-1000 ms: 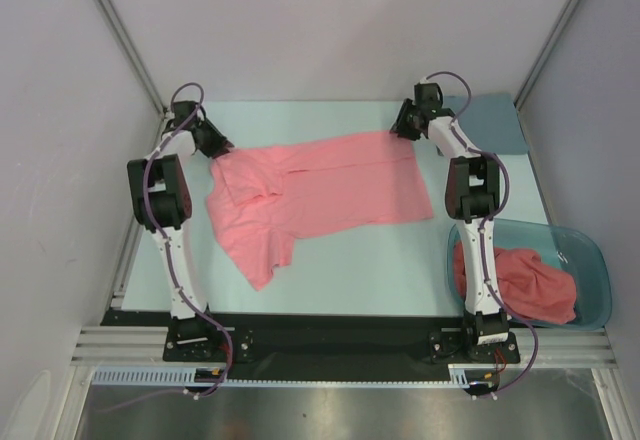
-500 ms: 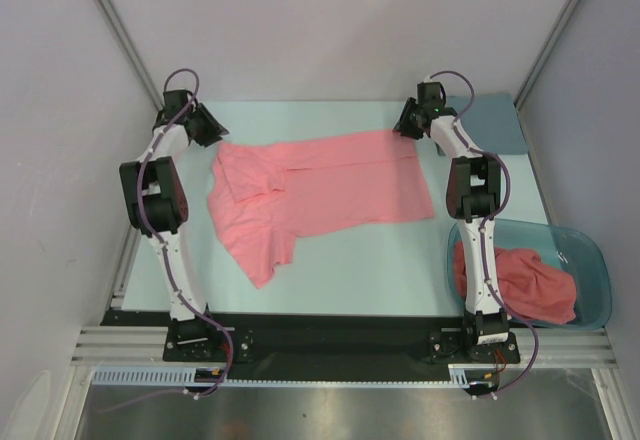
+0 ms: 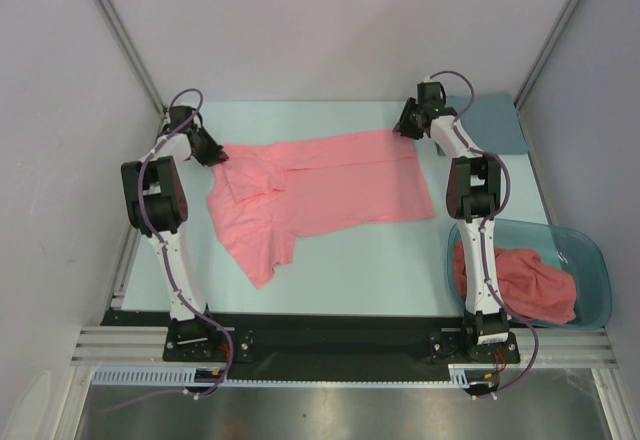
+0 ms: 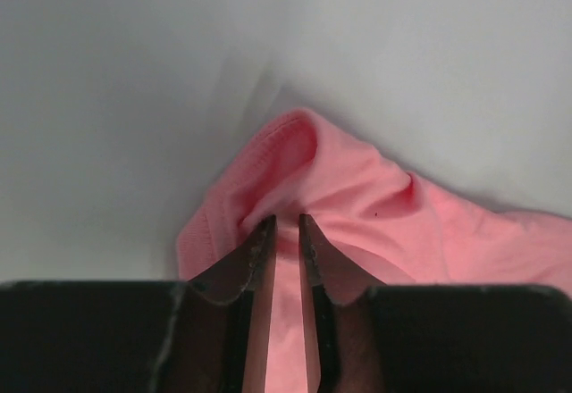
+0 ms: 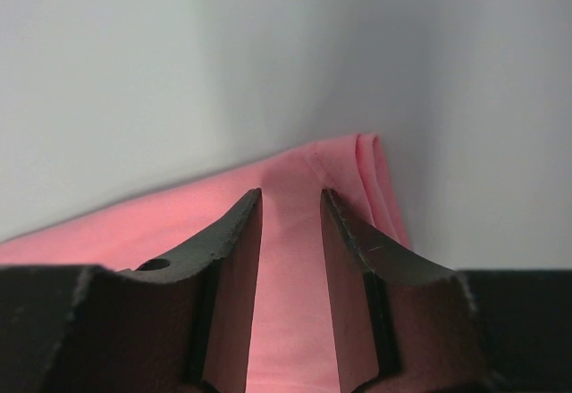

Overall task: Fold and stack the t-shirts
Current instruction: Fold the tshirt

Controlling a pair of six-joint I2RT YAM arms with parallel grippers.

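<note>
A salmon-pink t-shirt (image 3: 330,192) lies spread out flat on the pale table (image 3: 380,270). My left gripper (image 3: 212,150) is down at its far left corner. In the left wrist view the left gripper (image 4: 286,221) has its jaws drawn close together, with a puckered ridge of the t-shirt (image 4: 357,188) just beyond their tips. My right gripper (image 3: 405,130) rests at the far right corner. In the right wrist view the right gripper (image 5: 290,195) stands open, and the hemmed corner of the t-shirt (image 5: 134,223) lies flat between its jaws.
A teal translucent tub (image 3: 592,260) stands at the near right with more crumpled pink t-shirts (image 3: 525,282) in it. A grey-blue cloth (image 3: 492,123) lies at the far right, just behind the right arm. Walls enclose the table on three sides.
The left gripper swung out to the left, off the shirt, then came back onto its far left corner with the jaws closer together. The right arm and the shirt have stayed put.
</note>
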